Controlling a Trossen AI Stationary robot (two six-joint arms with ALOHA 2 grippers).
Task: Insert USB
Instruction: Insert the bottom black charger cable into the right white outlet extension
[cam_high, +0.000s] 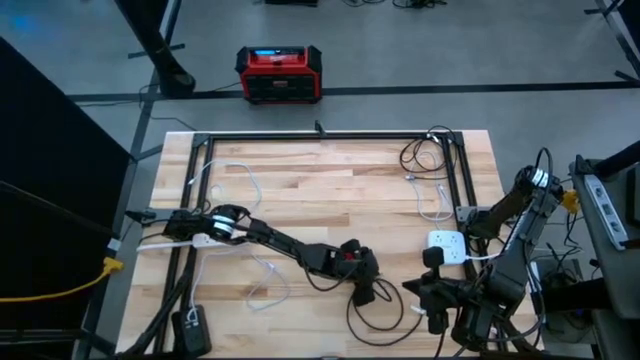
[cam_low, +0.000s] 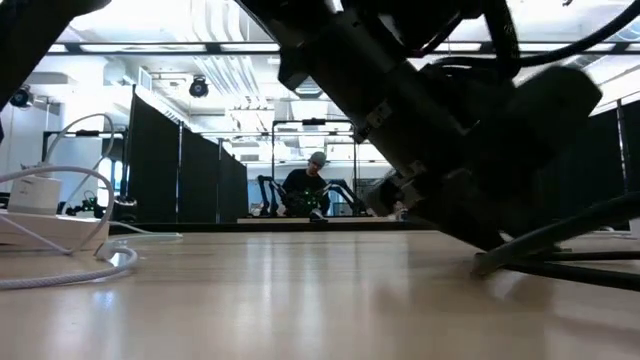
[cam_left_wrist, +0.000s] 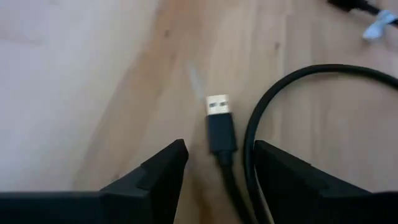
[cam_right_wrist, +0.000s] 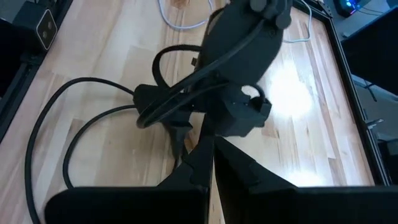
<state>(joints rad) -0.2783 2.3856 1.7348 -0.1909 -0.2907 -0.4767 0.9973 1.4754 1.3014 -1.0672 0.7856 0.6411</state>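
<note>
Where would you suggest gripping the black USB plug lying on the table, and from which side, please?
Probably the black moulded body of the USB plug, behind its metal tip, leaving the tip free. It lies flat, so come from above with one finger on each long side; the open left gripper already straddles it, cable alongside.

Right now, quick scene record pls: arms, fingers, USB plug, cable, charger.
left gripper: low over the table's near middle, fingers open, either side of the plug
USB plug: black body, metal tip, flat on the wood table, not gripped
black cable: curves beside the plug
right gripper: near right of the table, fingers shut, holding nothing
white charger: right side of the table, beside the right arm
insertion: not yet started
</note>
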